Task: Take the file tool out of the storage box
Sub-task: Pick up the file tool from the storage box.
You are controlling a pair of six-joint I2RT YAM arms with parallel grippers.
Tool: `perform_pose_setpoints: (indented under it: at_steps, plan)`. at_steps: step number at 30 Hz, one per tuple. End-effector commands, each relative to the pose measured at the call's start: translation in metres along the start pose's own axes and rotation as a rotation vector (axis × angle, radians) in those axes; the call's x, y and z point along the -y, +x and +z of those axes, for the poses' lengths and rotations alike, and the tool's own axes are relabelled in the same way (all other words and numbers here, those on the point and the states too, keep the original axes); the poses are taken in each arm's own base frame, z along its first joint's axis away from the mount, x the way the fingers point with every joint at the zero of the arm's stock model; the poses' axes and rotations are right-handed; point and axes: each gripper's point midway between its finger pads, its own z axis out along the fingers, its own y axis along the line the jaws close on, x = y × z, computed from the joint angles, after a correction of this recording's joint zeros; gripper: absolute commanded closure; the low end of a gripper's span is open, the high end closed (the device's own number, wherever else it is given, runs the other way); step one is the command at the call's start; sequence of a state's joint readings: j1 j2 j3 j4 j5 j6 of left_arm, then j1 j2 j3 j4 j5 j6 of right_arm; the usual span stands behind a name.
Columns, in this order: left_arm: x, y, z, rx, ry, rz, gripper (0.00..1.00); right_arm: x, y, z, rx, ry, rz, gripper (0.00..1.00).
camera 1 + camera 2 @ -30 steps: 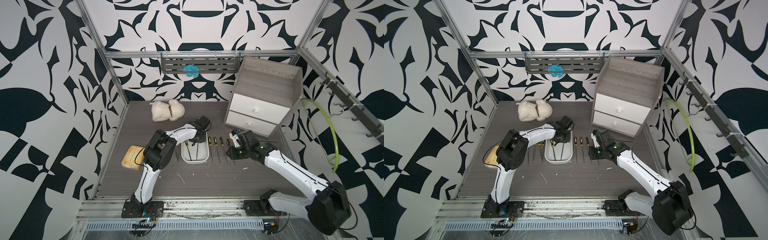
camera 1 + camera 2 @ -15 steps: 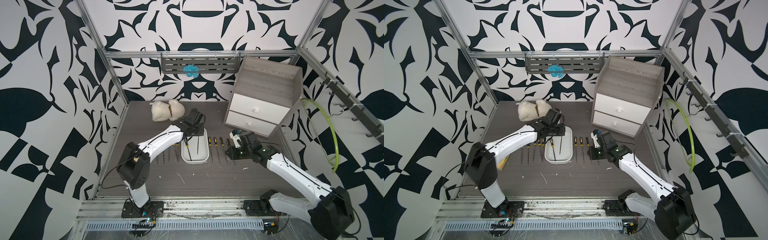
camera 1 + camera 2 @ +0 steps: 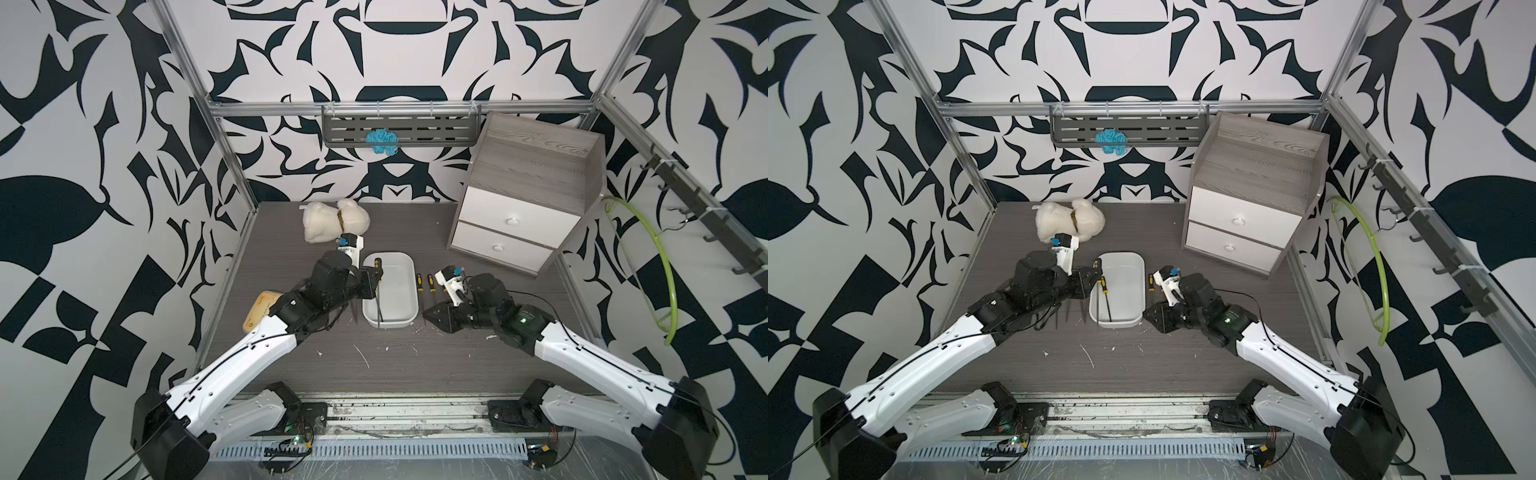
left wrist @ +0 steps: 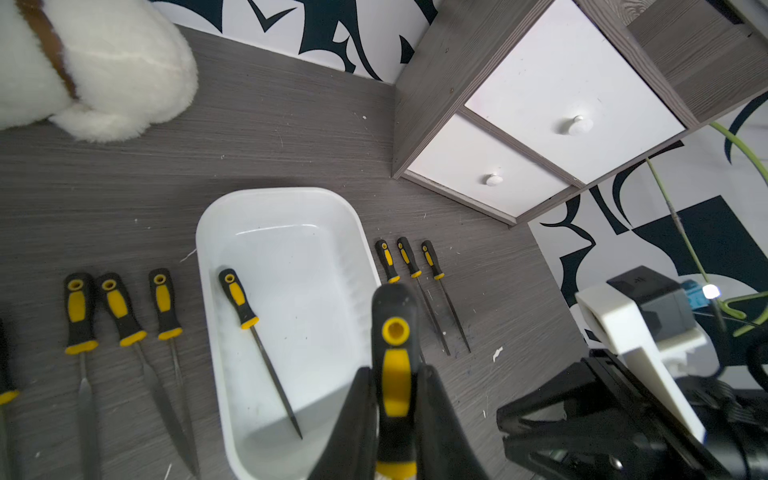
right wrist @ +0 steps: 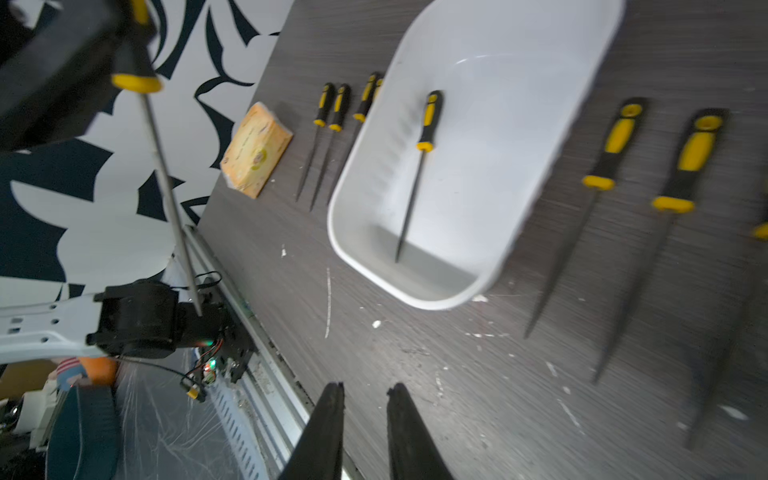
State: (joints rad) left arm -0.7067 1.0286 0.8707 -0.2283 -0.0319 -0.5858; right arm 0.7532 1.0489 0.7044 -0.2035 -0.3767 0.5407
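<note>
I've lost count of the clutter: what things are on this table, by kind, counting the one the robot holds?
Files: 9, with one file in the left fingers
Box: 1
Plush toy: 1
Cabinet: 1
Yellow pack: 1
Total: 13

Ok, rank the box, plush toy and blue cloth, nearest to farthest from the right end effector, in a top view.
1. Box, just beside the right end effector, to its left.
2. Plush toy, far back, left side.
3. Blue cloth, on the back-wall rack.

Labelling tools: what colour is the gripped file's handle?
Black and yellow; the file shows clearest in the left wrist view.
</note>
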Motion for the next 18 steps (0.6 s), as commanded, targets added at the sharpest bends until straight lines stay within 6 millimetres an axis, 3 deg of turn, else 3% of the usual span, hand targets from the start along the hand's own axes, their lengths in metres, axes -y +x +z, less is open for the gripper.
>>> perform_pose_setpoints:
  at_steps: [1, 7, 18]
  plan:
    - [-0.003, 0.002, -0.002, 0.025, 0.010, 0.011, 1.00, -0.039, -0.023, 0.010, 0.069, -0.065, -0.043, 0.75]
    - [-0.001, 0.005, 0.004, -0.001, 0.021, 0.030, 1.00, -0.073, -0.023, 0.043, 0.024, -0.167, -0.051, 0.73]
    - [-0.008, 0.010, 0.010, -0.020, -0.010, 0.030, 1.00, -0.097, -0.026, 0.056, 0.027, -0.253, -0.069, 0.70]
